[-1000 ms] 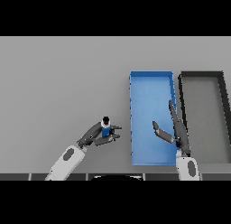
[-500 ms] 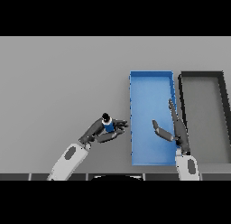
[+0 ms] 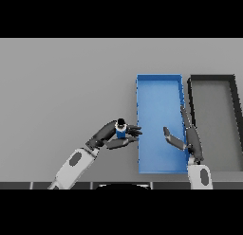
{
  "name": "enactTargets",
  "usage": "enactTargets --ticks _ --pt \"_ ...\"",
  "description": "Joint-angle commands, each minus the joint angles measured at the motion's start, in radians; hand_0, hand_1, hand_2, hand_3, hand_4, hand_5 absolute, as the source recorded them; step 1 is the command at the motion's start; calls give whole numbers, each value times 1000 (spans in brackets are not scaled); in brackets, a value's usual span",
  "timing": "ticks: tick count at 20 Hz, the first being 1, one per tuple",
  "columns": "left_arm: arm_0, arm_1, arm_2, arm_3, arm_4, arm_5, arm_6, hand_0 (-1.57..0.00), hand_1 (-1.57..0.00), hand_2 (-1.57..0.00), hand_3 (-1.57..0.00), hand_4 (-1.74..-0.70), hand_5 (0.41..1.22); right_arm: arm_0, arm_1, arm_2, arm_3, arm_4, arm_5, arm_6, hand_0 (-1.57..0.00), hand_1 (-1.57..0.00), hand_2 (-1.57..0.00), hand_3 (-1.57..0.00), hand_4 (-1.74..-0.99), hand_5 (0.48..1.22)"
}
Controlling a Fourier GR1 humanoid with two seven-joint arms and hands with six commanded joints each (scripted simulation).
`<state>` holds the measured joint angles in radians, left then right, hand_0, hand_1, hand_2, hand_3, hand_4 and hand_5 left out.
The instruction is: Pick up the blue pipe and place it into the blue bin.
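Observation:
The blue pipe is small, blue with a dark top end, and sits inside my left hand, whose fingers and thumb are curled round it. That hand holds it just left of the blue bin, with its fingertips reaching the bin's left wall. My right hand hovers over the right part of the blue bin with straight fingers and thumb spread, holding nothing.
A dark grey bin stands directly right of the blue bin, their long sides nearly touching. Grey table stretches to the left and behind.
My left hand has carried the blue pipe rightwards, up to the blue bin's left wall. The right hand has barely shifted.

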<state>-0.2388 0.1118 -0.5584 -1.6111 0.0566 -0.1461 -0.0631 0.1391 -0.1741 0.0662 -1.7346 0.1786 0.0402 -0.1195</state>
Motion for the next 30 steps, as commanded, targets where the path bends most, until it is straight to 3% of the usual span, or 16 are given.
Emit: enactTargets --ticks 1,7,8,10,13,17,22,26,28,30 --pt "2 -2 5 4 -3 4 9 -1568 -1569 -1569 -1569 -1466 1220 11 1 2 -16 6 -6 12 1 1 1 1 -1141 643" --pt "-5 -14 15 14 -19 -20 13 -1570 -1570 -1570 -1570 -1467 1220 66 8 8 -104 45 -48 86 1 1 -2 1 -1184 642" --pt "-4 -10 19 16 -18 -30 0 -1570 -1570 -1571 -1571 -1467 1220 72 5 5 -118 27 -38 70 1 1 -20 1 -1187 642" --pt "8 -24 11 15 -29 -31 3 -1571 -1571 -1571 -1571 -1467 1221 53 9 -5 -148 -125 55 42 1 -12 -67 0 -1198 641" --pt "20 -21 18 -6 -29 -41 -11 -1571 -1571 -1571 -1571 -1467 1221 2 -60 3 -235 -332 202 164 1 -29 -120 -1 -1215 607" --pt "33 -35 11 -14 -43 -50 9 -1571 -1571 -1571 -1571 -1467 1221 -153 -159 28 -302 -515 297 334 1 -11 -106 0 -1247 568" --pt "15 -39 35 -4 -57 -58 31 -1571 -1571 -1571 -1571 -1467 1221 -333 -207 111 -327 -534 336 467 1 -3 -66 1 -1291 558" --pt "15 -38 50 -1 -57 -80 15 -1571 -1571 -1571 -1571 -1467 1221 -431 -178 179 -309 -550 365 508 1 -1 -42 1 -1300 560" --pt "6 -49 56 21 -64 -89 6 -1571 -1571 -1571 -1571 -1466 1221 -463 -153 216 -300 -572 375 545 1 0 -45 1 -1282 555" --pt "11 -54 58 13 -63 -98 0 -1571 -1571 -1571 -1571 -1464 1221 -513 -141 231 -276 -572 392 545 1 0 -48 1 -1253 554"
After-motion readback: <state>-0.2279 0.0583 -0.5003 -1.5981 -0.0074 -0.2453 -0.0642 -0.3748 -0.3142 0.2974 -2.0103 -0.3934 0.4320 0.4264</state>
